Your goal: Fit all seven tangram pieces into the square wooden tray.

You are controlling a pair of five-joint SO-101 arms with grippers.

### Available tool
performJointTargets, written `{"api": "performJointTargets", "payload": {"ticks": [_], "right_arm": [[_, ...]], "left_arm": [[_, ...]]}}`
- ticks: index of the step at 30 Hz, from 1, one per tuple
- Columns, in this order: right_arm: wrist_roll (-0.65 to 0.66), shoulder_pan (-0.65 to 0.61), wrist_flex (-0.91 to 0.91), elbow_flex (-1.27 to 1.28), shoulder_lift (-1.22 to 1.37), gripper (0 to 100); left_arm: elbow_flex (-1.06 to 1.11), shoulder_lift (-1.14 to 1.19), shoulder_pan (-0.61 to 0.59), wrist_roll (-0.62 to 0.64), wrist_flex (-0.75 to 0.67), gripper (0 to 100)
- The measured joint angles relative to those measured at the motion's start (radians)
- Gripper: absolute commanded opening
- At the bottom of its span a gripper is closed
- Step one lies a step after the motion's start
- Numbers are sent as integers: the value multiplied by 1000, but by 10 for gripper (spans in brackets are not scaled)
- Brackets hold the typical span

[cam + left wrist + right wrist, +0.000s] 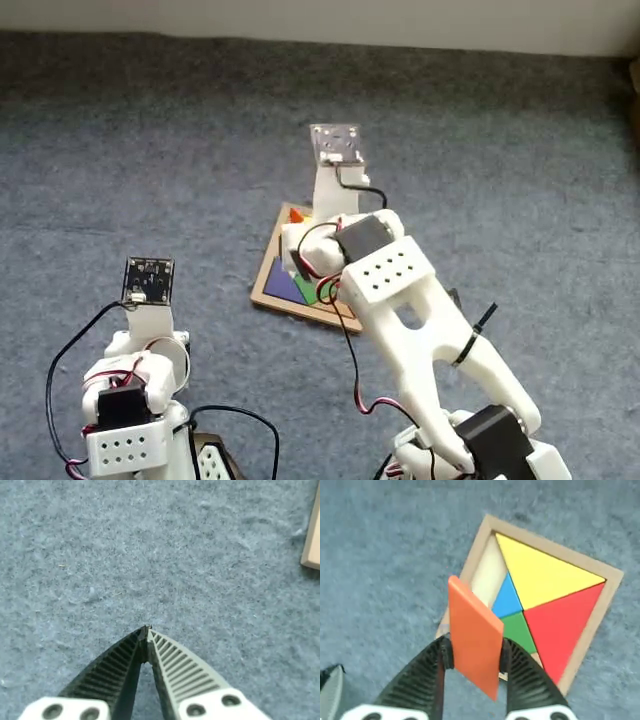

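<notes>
A: Five pieces sit in the tray (600, 615): yellow triangle (540, 572), red triangle (560, 625), blue triangle (507, 600), green piece (519, 632), purple triangle. All lie flat, edges touching, meeting near the middle.
B: Right claw (472, 654)?
A: Part open, clamped on an orange piece (475, 625), a slanted four-sided slab. One finger presses each long edge, and the slab sticks out well past the tips.
B: Tray, from that claw?
A: Below and just ahead of it. The orange piece hangs over the near rim. Its far corner overlaps a bare strip (487, 572) of tray floor along one rim, beside blue and yellow.
B: From the high view?
A: The tray (265, 270) is on grey carpet (150, 150), largely covered by the right arm (400, 290).
B: Left claw (146, 632)?
A: Closed, tips touching, nothing between them. It is over carpet, well apart from the tray. A tray corner (312, 550) shows ahead of the tips, off to one side.
</notes>
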Motion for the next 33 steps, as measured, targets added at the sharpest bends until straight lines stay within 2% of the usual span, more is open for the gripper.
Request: {"api": "performJointTargets", "payload": {"ticks": [6, 8, 15, 24, 30, 33], "right_arm": [[-232, 0, -138, 0, 66, 12], [-267, 0, -160, -3, 138, 12], [-285, -8, -181, -126, 379, 13], [-285, -8, -181, -267, 555, 17], [-285, 11, -107, -341, 597, 154], [-285, 11, -44, -385, 629, 160]], "left_arm": [[0, 0, 0, 0, 0, 8], [0, 0, 0, 0, 0, 8], [0, 0, 0, 0, 0, 8], [0, 0, 0, 0, 0, 8], [0, 0, 0, 0, 0, 8], [0, 0, 0, 0, 0, 8]]}}
